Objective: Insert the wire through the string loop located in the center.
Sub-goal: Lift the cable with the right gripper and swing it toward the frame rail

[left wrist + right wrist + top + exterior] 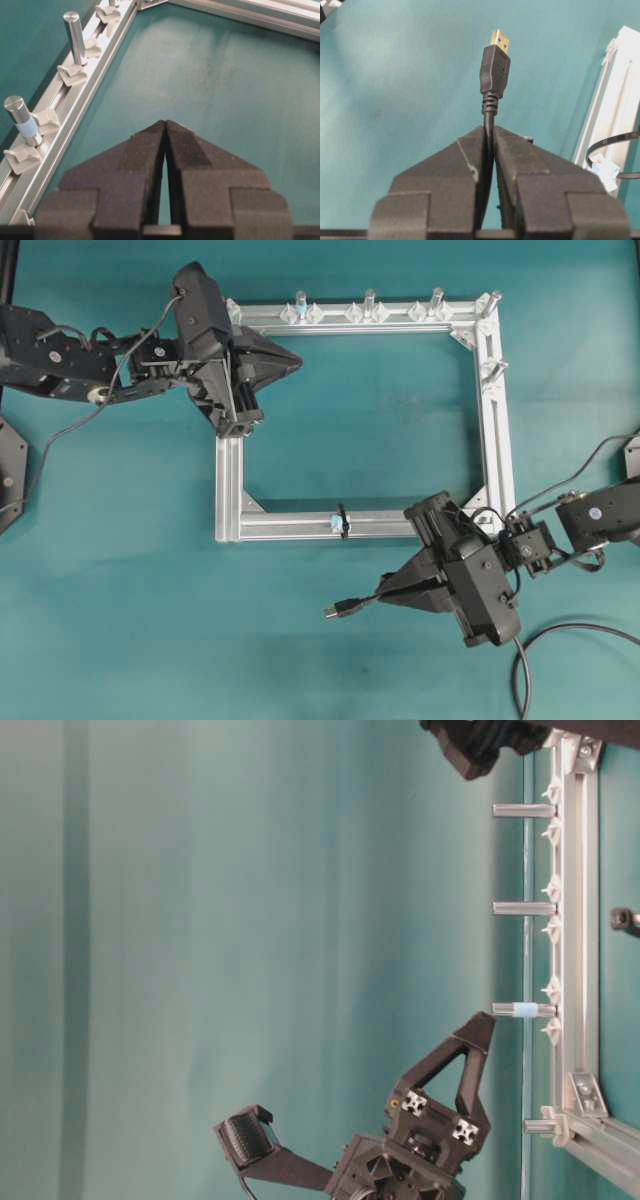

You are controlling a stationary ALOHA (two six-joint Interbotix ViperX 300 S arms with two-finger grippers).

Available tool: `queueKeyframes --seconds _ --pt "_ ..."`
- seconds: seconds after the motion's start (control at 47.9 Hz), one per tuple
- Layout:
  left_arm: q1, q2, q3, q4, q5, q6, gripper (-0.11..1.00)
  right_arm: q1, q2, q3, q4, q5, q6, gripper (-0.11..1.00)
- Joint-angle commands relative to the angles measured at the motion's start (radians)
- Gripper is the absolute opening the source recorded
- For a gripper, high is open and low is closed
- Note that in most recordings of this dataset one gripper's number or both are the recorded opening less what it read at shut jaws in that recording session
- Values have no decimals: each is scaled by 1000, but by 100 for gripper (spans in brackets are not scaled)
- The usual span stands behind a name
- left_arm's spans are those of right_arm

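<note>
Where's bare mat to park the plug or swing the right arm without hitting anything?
Bare mat lies below the frame's bottom bar, left of the plug in the right gripper. The mat inside the frame is bare too. It is crowded at the string loop, the top-bar pegs, and the left gripper.

Left gripper (290,358): upper left of overhead view, fingertips pressed together, nothing between, pointing right. Right gripper (385,592): lower right, pointing left, clamped on wire (494,75), plug protruding beyond fingertips.
</note>
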Motion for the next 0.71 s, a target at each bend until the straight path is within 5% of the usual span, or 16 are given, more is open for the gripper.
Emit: queueKeyframes --seconds 0.0,0.689 --pt "-5 -25 -14 3 -3 -8 0 3 -25 -9 0 -5 -2 7" --pt "-21 -25 -12 3 -3 -8 0 -100 -98 117 0 6 0 7"
